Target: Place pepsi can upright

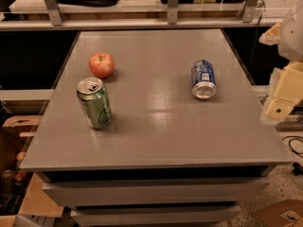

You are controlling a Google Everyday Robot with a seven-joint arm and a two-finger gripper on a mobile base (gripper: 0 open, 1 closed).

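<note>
The pepsi can (203, 78) is dark blue with white markings. It lies on its side on the right half of the grey table (156, 131), with a silver end facing the camera. My gripper (283, 92) shows as cream-coloured parts at the right edge of the view, beyond the table's right side. It is well apart from the can and holds nothing that I can see.
A green can (94, 103) stands upright on the left half of the table. A red apple (101, 65) sits just behind it. A shelf with metal posts (173, 4) runs along the back. Cardboard boxes (19, 136) lie on the floor at left.
</note>
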